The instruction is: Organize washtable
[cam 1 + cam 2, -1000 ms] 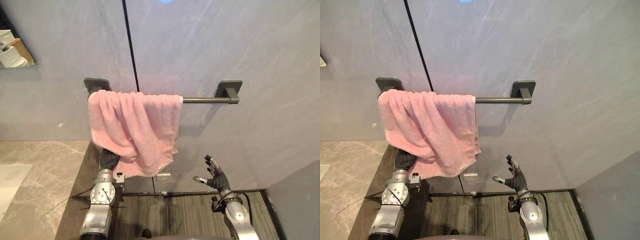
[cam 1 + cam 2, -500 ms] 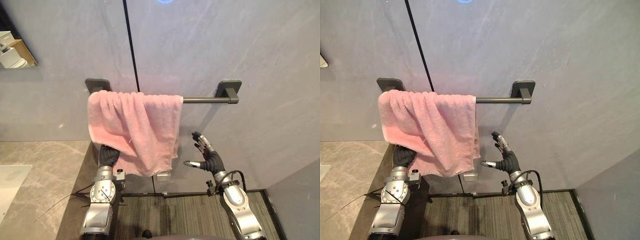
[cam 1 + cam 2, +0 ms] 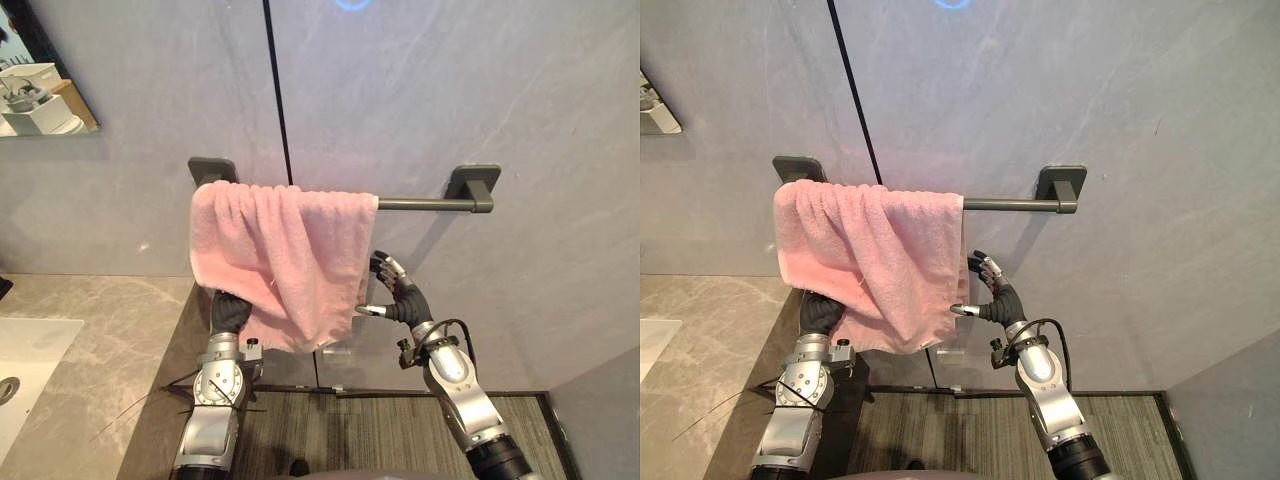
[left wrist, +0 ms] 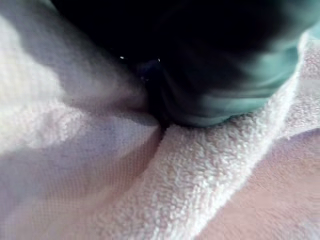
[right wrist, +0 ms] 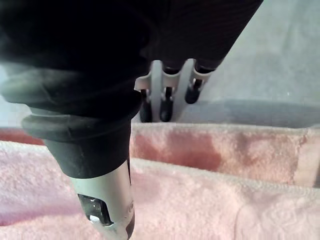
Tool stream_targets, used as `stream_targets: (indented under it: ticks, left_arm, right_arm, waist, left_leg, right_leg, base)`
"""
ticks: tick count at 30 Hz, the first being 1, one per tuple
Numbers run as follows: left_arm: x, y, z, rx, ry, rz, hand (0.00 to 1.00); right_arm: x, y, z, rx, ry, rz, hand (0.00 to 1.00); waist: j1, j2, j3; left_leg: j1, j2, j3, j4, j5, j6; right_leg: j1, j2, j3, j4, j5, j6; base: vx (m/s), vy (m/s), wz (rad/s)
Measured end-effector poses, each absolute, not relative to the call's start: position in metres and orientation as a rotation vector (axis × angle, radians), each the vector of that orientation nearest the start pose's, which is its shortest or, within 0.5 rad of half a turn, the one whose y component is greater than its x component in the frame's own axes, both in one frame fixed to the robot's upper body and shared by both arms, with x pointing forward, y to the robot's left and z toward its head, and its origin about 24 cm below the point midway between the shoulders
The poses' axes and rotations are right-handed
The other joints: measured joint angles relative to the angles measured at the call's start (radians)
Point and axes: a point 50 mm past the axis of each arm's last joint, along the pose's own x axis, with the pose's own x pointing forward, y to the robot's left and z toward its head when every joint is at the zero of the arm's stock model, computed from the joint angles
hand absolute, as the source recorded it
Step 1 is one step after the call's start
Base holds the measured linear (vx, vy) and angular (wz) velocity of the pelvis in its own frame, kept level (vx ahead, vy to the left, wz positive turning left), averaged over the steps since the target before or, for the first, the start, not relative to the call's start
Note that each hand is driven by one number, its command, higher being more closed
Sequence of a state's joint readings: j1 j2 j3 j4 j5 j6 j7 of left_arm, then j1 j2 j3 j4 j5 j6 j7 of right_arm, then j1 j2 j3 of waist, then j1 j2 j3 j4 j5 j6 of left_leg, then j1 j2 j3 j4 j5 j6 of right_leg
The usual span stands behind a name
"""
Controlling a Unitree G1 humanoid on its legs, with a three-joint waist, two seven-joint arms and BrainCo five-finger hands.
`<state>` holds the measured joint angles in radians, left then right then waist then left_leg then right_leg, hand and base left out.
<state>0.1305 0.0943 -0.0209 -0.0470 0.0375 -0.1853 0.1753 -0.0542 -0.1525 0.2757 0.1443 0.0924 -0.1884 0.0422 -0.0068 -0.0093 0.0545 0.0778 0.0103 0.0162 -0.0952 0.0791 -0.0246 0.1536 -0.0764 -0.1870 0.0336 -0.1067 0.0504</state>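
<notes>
Across the back of the scene stands a smooth grey wall point(image 3: 520, 90), split by a thin dark vertical seam point(image 3: 275, 100). Lower left, a beige marble counter point(image 3: 100, 340) runs up to the wall, with the corner of a white sink point(image 3: 25, 370) set into it, and a dark striped floor point(image 3: 350, 435) lies below the wall. A mirror edge point(image 3: 40, 95) sits at the upper left. Fixed to the wall is a dark grey towel bar point(image 3: 420, 204) on two square mounts. A pink towel point(image 3: 290, 260) hangs over the left part of the bar, leaving the right part bare. The towel is soft terry cloth, bunched in loose vertical folds, its top edge gathered unevenly along the bar and its lower edge hanging crooked, longer toward the middle. The left hand point(image 3: 229, 312) reaches up under the towel's lower left corner; its dark cover shows but its fingers are hidden in the cloth, so I cannot tell whether they grip it. The right hand point(image 3: 402, 300) is raised just beside the towel's right edge, its fingers point(image 5: 165, 107) straight and spread away from the thumb, holding nothing. A small white wall plate point(image 3: 335, 351) sits just below the towel's hem.
</notes>
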Motion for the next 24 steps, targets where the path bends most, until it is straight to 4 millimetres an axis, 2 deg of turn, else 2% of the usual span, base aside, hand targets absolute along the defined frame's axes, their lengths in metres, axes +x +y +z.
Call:
stream_targets:
  ticks: [4,7,8,12,15,24]
  left_arm:
    - [0.226,0.164,0.041,0.088,-0.111,0.122,1.0]
    - [0.226,0.161,0.041,0.082,-0.11,0.11,1.0]
    - [0.226,0.16,0.041,0.081,-0.109,0.108,1.0]
    - [0.226,0.158,0.04,0.092,-0.109,0.084,1.0]
    - [0.225,0.154,0.04,0.084,-0.107,0.068,1.0]
    - [0.225,0.154,0.04,0.087,-0.105,0.044,1.0]
  right_arm:
    - [0.257,-0.097,0.021,-0.068,-0.008,0.376,0.0]
    - [0.259,-0.084,0.016,-0.08,0.022,0.431,0.0]
    - [0.258,-0.081,0.016,-0.08,0.023,0.441,1.0]
    - [0.26,-0.066,0.017,-0.08,0.023,0.495,1.0]
    - [0.258,-0.064,0.014,-0.084,0.038,0.516,1.0]
    - [0.257,-0.064,0.01,-0.083,0.056,0.522,1.0]
  waist:
    - [0.023,-0.001,-0.001]
    - [0.024,-0.002,-0.002]
    - [0.026,-0.002,-0.002]
    - [0.035,-0.009,-0.006]
    - [0.049,-0.015,-0.01]
    - [0.051,-0.02,-0.014]
  left_leg:
    - [-0.01,0.008,-0.018,0.0,0.009,-0.008]
    - [-0.018,0.01,-0.036,0.0,0.015,-0.011]
    - [-0.018,0.011,-0.037,0.0,0.015,-0.011]
    - [-0.028,0.017,-0.039,0.0,0.017,-0.014]
    - [-0.029,0.017,-0.04,0.0,0.017,-0.014]
    - [-0.029,0.026,-0.042,0.0,0.022,-0.022]
  right_leg:
    - [-0.003,0.006,-0.014,0.001,-0.002,-0.005]
    - [-0.003,0.008,-0.031,0.003,-0.005,-0.009]
    - [-0.003,0.009,-0.031,0.003,-0.005,-0.009]
    - [-0.006,0.014,-0.033,0.006,-0.006,-0.012]
    - [-0.006,0.02,-0.032,0.006,-0.006,-0.012]
    - [-0.011,0.025,-0.031,0.019,-0.01,-0.02]
  base:
    - [-0.05,-0.036,0.12]
    - [-0.04,-0.034,0.17]
    - [-0.04,-0.04,0.07]
    - [-0.01,-0.035,0.01]
    - [-0.01,-0.022,0.0]
    - [-0.03,-0.019,0.0]
